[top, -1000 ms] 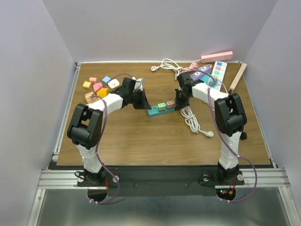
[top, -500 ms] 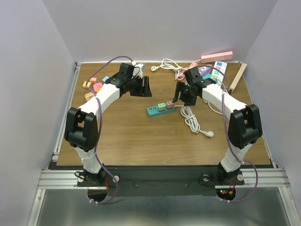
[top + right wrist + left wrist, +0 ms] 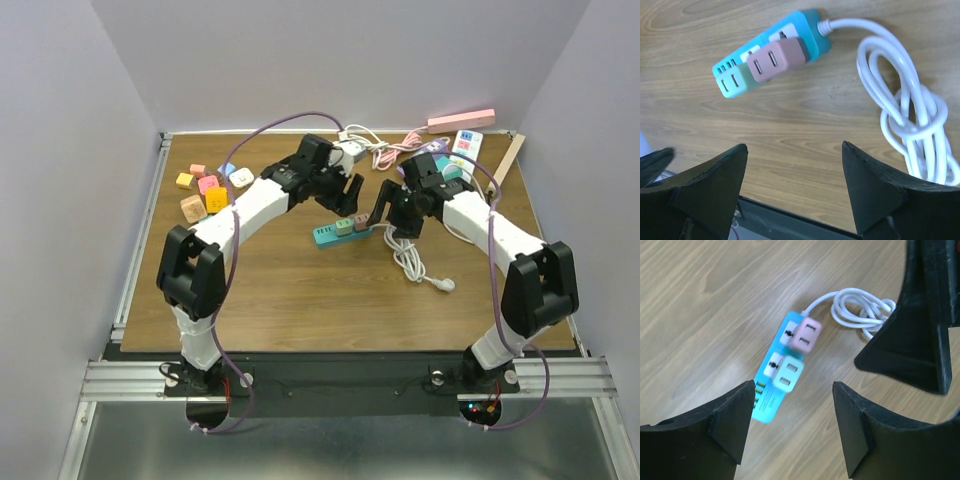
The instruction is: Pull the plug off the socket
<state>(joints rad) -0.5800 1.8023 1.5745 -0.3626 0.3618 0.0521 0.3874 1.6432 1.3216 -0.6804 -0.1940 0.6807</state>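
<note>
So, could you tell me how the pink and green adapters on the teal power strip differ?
Colour: the pink adapter is dusty pink, the green adapter pale mint. Position: the pink adapter sits nearer the end of the teal power strip where the white cord leaves; the green adapter sits nearer the free end. Both are boxy, with two slots on top, and plugged in.
</note>
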